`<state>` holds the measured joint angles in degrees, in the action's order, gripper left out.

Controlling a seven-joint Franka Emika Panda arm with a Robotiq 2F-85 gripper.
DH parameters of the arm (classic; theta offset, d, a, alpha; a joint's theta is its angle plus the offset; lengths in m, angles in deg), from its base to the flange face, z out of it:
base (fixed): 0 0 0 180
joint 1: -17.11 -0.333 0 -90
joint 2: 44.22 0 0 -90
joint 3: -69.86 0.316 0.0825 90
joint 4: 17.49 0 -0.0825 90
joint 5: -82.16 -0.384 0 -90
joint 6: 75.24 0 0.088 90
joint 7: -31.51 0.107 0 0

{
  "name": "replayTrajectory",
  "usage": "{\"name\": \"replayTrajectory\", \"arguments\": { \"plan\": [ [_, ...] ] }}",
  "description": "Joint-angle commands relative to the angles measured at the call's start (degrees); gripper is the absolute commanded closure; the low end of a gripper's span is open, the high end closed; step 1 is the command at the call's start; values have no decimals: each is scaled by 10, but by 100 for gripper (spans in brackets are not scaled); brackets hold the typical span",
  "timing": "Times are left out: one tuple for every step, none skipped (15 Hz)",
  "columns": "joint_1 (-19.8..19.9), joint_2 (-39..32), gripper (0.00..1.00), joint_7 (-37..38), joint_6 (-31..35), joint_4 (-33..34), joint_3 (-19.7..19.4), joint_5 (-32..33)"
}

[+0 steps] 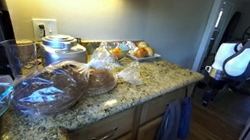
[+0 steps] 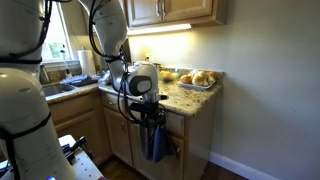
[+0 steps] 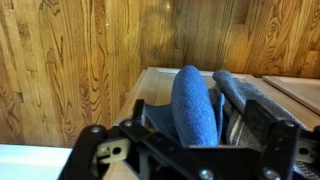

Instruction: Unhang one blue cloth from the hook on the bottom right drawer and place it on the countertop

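**A:** Which step are we logging?

**B:** The grasp. The gripper [image 3: 192, 128] is sitting at the top right drawer, jaws spread, still in front of the blue cloth [image 3: 195, 100]. It isn't pinching anything yet, by my reading.

**A:** Where's the cloth?

**B:** It's hanging on the drawer front below the counter [image 1: 165, 79] edge, touching a duller slate cloth [image 3: 236, 92]. The folds are hiding the hook.

**A:** And the next move?

**B:** I'm judging it needs to close on the royal-blue folds only. Then lift up and outward to clear the hook. Then find a bare patch, since bagged food [image 1: 85, 77] is crowding the counter.
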<state>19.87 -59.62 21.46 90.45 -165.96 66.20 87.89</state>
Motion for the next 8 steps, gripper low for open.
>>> {"name": "replayTrajectory", "arguments": {
  "plan": [
    [25, -52, 0, -22, 35, 13, 18, -11],
    [33, -63, 0, -29, 50, 13, 24, -12],
    [35, -74, 0, -28, 67, 14, 24, -7],
    [44, -84, 0, -34, 84, 15, 31, -6],
    [44, -96, 0, -32, 104, 15, 30, 1],
    [43, -106, 0, -31, 125, 16, 27, 8],
    [47, -115, 0, -33, 144, 17, 30, 11],
    [40, -123, 0, -28, 154, 19, 24, 13]
  ]
}}
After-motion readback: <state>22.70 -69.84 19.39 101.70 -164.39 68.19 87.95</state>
